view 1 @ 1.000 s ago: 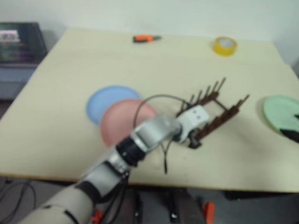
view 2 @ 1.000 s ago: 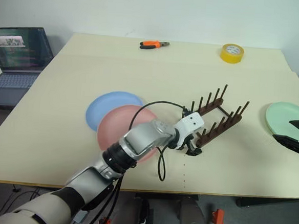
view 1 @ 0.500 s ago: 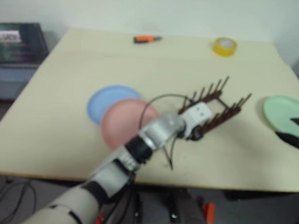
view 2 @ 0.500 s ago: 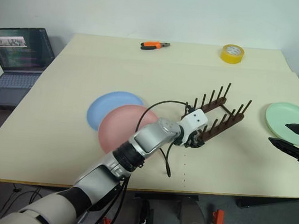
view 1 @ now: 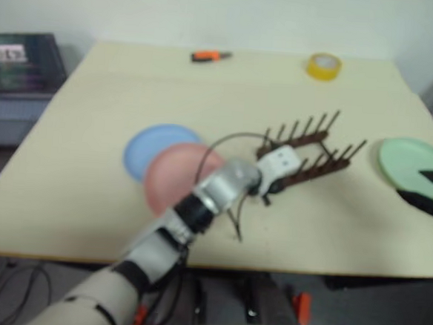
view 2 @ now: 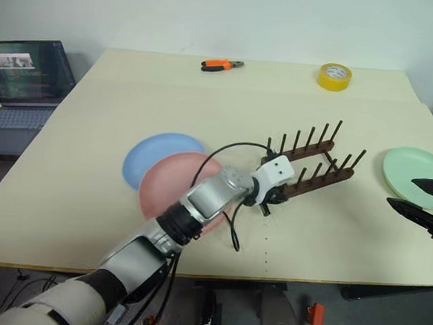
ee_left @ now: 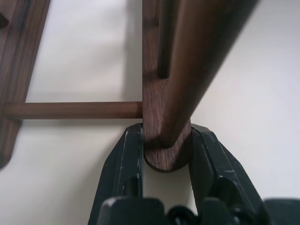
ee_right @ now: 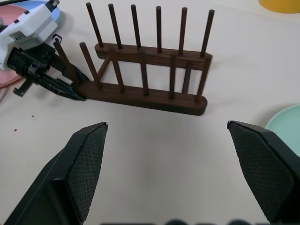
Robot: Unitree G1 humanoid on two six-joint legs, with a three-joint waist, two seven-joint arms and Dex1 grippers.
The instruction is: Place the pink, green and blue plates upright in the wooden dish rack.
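The wooden dish rack (view 2: pixel 313 165) stands mid-table with no plates in it. My left gripper (view 2: pixel 267 203) is at its near left end. In the left wrist view the left gripper (ee_left: pixel 166 132) is shut on the rounded end of one rail of the rack (ee_left: pixel 152 70). The pink plate (view 2: pixel 172 185) lies flat, overlapping the blue plate (view 2: pixel 153 158), left of the rack and partly under my left arm. At the right edge the green plate (view 2: pixel 413 165) lies flat. My right gripper (view 2: pixel 402 192) hangs open just in front of it, with nothing between its fingers (ee_right: pixel 89 164).
A yellow tape roll (view 2: pixel 335 76) and orange pliers (view 2: pixel 222 63) lie near the table's far edge. A laptop (view 2: pixel 21 82) sits off the table's left side. A black cable loops over my left wrist.
My left gripper has closed on the rack's rail end and pushed forward. The rack has turned a little but still lies at a slant to the table's front edge. The right gripper has stayed put.
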